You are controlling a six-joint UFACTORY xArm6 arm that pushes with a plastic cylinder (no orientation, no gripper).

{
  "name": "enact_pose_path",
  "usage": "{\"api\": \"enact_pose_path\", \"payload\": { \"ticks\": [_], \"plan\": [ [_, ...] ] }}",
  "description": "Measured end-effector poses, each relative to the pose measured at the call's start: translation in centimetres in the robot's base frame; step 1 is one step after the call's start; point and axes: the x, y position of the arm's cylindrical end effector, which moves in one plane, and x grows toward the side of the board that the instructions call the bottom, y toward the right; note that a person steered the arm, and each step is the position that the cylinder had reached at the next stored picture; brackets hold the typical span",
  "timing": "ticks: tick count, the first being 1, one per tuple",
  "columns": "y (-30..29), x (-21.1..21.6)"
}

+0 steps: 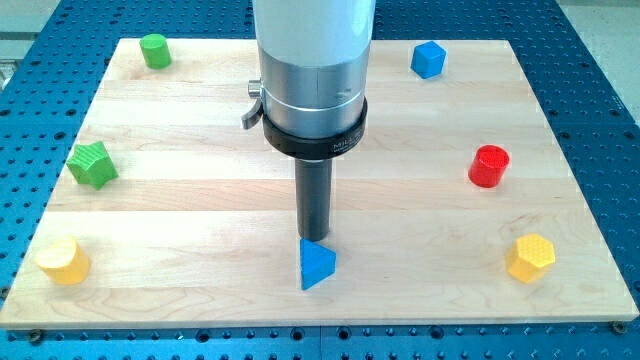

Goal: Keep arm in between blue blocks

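A blue triangular block (317,264) lies near the view's bottom centre of the wooden board (200,200). A blue cube-like block (428,59) sits near the view's top right. My tip (314,237) is at the end of the dark rod, right at the top edge of the blue triangular block, touching or nearly touching it. The blue cube is far off to the upper right of the tip. The arm's wide silver body hides the board's top centre.
A green cylinder (154,50) is at the top left, a green star-shaped block (92,164) at the left, a yellow cylinder (64,261) at the bottom left, a red cylinder (489,166) at the right, a yellow hexagonal block (530,258) at the bottom right.
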Motion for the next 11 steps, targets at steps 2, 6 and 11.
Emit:
{"api": "enact_pose_path", "payload": {
  "ticks": [2, 6, 11],
  "plan": [
    [0.1, 0.0],
    [0.3, -2.8],
    [0.8, -3.5]
  ]
}}
